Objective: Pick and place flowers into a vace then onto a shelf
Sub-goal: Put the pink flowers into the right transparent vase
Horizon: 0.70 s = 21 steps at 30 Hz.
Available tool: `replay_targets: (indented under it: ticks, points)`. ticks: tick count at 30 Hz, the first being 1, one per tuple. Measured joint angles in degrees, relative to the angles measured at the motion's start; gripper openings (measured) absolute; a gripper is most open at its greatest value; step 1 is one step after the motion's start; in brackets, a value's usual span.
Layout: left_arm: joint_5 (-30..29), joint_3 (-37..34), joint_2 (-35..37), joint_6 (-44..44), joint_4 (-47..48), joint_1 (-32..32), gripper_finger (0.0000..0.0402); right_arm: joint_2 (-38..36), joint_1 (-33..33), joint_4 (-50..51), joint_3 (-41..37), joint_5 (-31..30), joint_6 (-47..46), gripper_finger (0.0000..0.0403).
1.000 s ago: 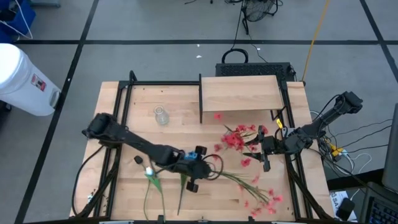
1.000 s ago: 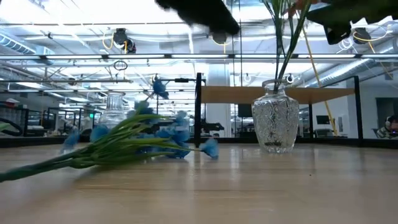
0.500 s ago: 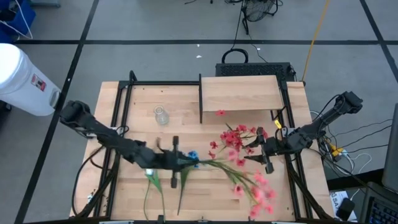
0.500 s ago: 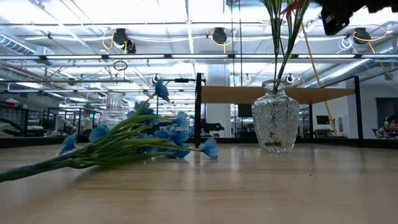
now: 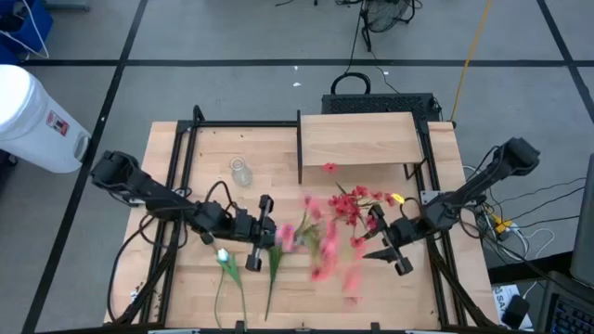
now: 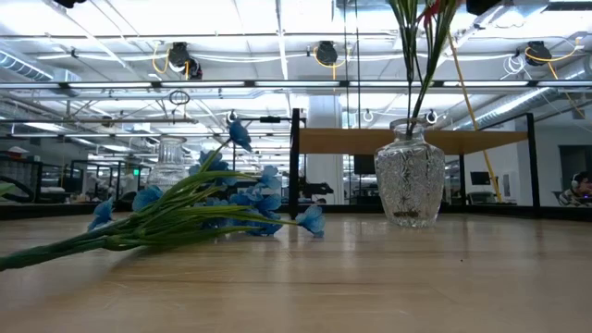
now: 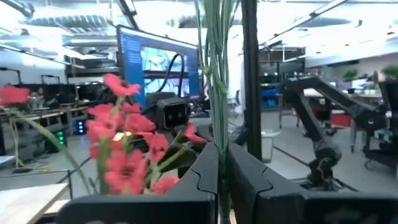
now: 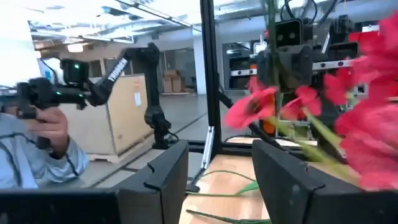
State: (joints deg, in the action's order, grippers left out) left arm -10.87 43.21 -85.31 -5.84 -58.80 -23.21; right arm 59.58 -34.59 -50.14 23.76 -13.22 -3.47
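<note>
A clear cut-glass vase (image 6: 410, 185) stands on the table with green stalks in it; from above, red-pink blossoms (image 5: 355, 206) cover it. My left gripper (image 5: 269, 230) (image 7: 222, 162) is shut on the stalks of another red-pink spray (image 5: 317, 243), which shows blurred left of the vase. My right gripper (image 5: 376, 237) (image 8: 219, 180) is open on the vase's right, touching nothing. The blue bunch (image 6: 231, 199) lies on its side on the table. A white bud stem (image 5: 223, 254) lies near the front edge. The pale shelf (image 5: 357, 139) stands at the far side, its dark panel (image 5: 299, 147) at its left end. My left gripper pinches the spray's thin green stalks (image 7: 219, 134) between its two fingers. The fingers point roughly level toward the table's right. The stalks run on past the fingertips, and the blossoms (image 7: 127, 146) sit off to one side. The spray looks lifted off the table.
A small clear glass jar (image 5: 240, 172) stands left of the shelf. Black frame rails (image 5: 186, 176) run along the table's sides. A white drum (image 5: 32, 107) stands on the floor beyond the left edge. A person's hand (image 8: 43, 127) holds a controller, off the table.
My left gripper drew back from the near centre toward the table's left and rose, out of the low view. It kept hold of the red-pink spray, which came up off the near right of the table and swung toward the middle. My right gripper shifted slightly toward the near edge.
</note>
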Motion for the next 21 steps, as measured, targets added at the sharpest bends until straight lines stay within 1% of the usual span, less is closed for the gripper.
replay_targets:
  ticks: [5,8,12,14,16,21]
  points:
    - [1.63,1.23,-3.43,1.62,-4.75,0.09,0.0016,6.52,-0.33,-1.92,4.12,-0.03,1.7,0.0169]
    - [2.37,2.09,-5.05,2.0,-5.22,0.1,0.0016,10.54,-1.21,-1.92,7.49,-0.53,4.34,0.0169]
    - [3.16,4.63,-7.7,2.71,-5.39,0.1,0.0016,14.53,-1.79,-1.95,11.46,-4.53,7.3,0.0169]
    - [4.14,5.87,-8.86,2.99,-5.2,0.1,0.0016,15.89,-1.71,-1.62,12.76,-6.46,7.82,0.0169]
    - [5.43,7.35,-10.04,3.06,-5.23,0.1,0.0016,16.87,-1.4,-1.64,13.43,-6.33,7.87,0.0169]
    - [5.97,10.06,-12.94,3.68,-4.06,0.47,0.0016,17.63,-0.87,-4.23,13.69,-6.29,7.89,0.0169]
